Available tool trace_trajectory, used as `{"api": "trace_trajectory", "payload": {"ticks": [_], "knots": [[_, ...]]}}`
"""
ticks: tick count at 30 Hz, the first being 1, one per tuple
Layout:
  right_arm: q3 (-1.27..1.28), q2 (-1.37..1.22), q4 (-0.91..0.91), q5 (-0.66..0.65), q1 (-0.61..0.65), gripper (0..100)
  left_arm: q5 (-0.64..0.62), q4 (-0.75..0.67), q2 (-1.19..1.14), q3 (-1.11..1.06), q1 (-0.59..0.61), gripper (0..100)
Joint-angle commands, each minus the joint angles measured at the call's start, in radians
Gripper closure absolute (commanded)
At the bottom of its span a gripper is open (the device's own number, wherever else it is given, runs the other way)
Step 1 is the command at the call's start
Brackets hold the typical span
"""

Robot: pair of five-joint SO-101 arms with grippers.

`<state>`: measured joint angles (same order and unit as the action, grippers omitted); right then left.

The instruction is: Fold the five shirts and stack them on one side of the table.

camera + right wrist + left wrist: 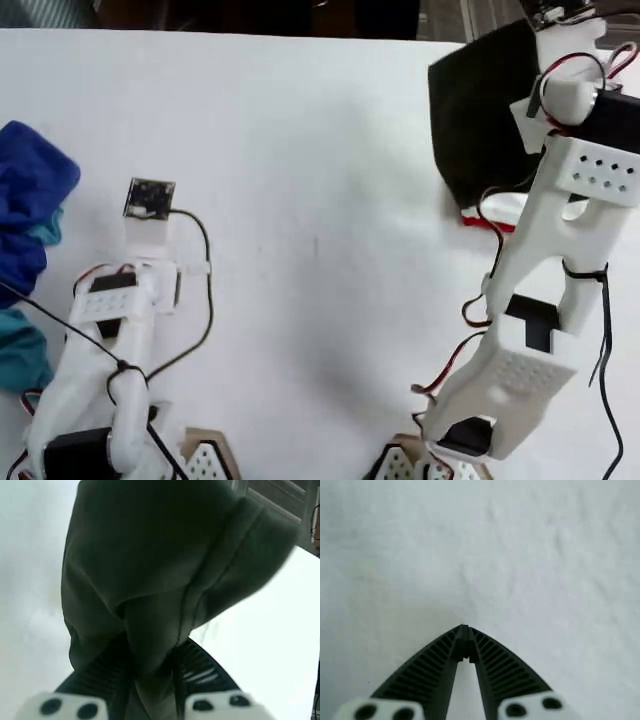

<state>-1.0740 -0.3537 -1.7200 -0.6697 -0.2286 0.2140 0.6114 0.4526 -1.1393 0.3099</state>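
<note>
A black shirt (pixel 480 120) lies at the table's far right, over a stack whose red edge (pixel 488 223) and white layer (pixel 505 208) peek out below it. My right gripper (pixel 150 667) is shut on a bunch of this black shirt (pixel 150 555), and the cloth drapes over its fingers. A crumpled blue shirt (pixel 30 195) and a teal shirt (pixel 20 345) sit at the left edge. My left gripper (pixel 464 632) is shut on nothing, low over bare white table (pixel 520 555) just right of the blue shirt.
The right arm (pixel 550 230) stretches along the table's right side towards the far edge. The left arm (pixel 110 340) stands at the near left, with black cables looping beside it. The white table (pixel 320 200) lies between the two arms.
</note>
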Motion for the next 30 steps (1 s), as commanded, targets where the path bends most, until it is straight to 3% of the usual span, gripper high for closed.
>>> {"api": "trace_trajectory", "payload": {"ticks": [1, 12, 17, 26, 30], "knots": [[-0.038, -0.044, 0.05, 0.009, -0.054, 97.9, -0.006, -0.017, 0.029, 0.002, 0.006, 97], [-0.041, -0.303, 0.262, -0.018, -0.223, 97.9, -0.006, -0.017, 0.029, 0.002, 0.006, 97], [-0.041, -0.372, 0.302, -0.144, -0.252, 97.9, -0.006, -0.017, 0.029, 0.002, 0.006, 97], [-0.041, -0.464, 0.346, -0.15, -0.285, 97.2, -0.006, -0.017, 0.029, 0.002, 0.006, 97], [-0.041, -0.483, 0.34, -0.146, -0.288, 85.8, -0.006, -0.017, 0.029, 0.002, 0.006, 97]]}}
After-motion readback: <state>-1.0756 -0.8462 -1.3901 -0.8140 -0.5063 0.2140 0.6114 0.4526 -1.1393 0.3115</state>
